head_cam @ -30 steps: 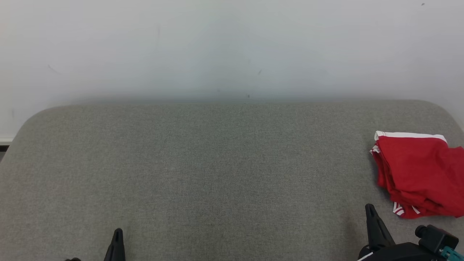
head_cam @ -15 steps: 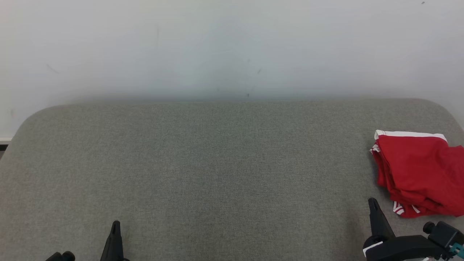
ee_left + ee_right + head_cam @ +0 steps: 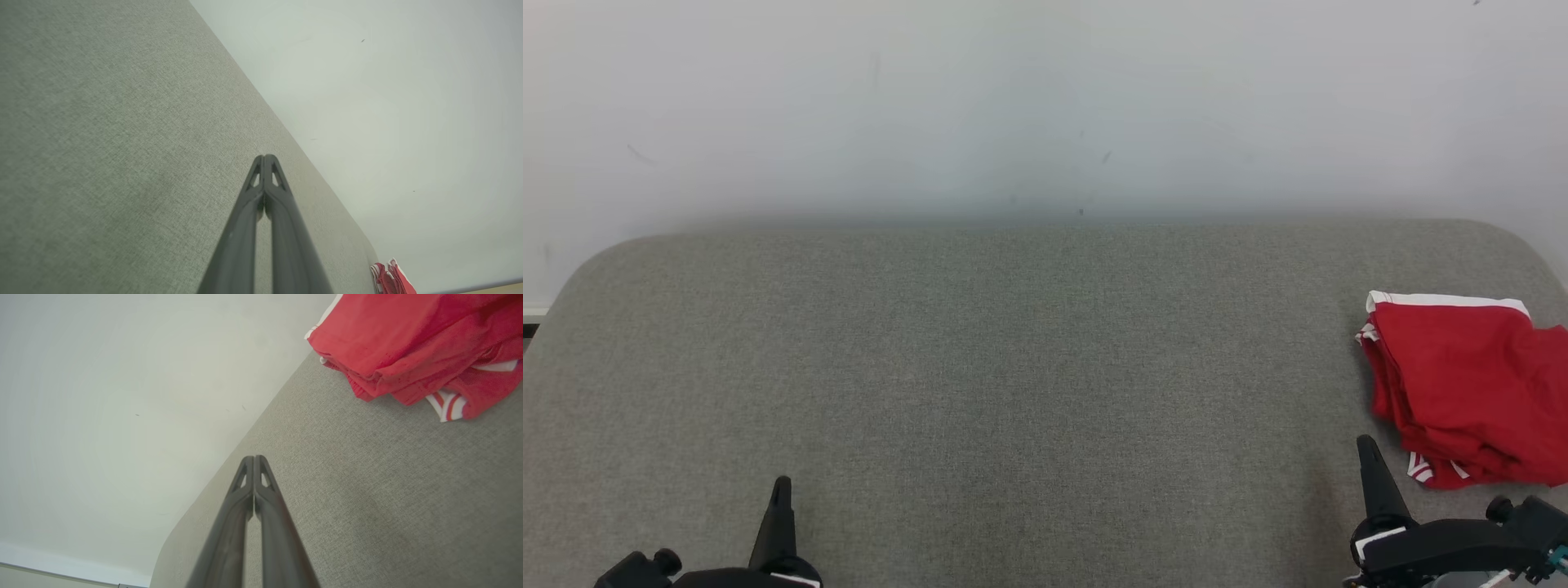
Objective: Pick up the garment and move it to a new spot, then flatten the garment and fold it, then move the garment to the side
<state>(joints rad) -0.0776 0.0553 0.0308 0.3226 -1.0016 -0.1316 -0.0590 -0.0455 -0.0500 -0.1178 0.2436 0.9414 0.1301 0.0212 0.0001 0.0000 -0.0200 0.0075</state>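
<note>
Both clenched claws have crept up-frame: left gripper [image 3: 782, 482] lower left, right gripper [image 3: 1365, 441] lower right. Folded red, white-trimmed garment [image 3: 1462, 384] lies at the right edge of a woven grey, round-cornered surface [image 3: 1013, 367] stretching broadly leftward.

The garment [image 3: 1462, 384] is over on my right, lying on the grey fabric worktop [image 3: 1013, 367] near its right end. My head view cuts off its right side. It's red and folded into a loose stack of several layers, not spread flat. A white band runs along the far edge, and the top layer is fairly smooth with a soft crease or two. At the near corner, a bit of red-and-white striped trim pokes out from under the stack. My right wrist view has it up close: the layered edges are bunched and uneven, with a fine mesh-like weave. In my left wrist view it's a small red-and-white bundle, well away.
</note>
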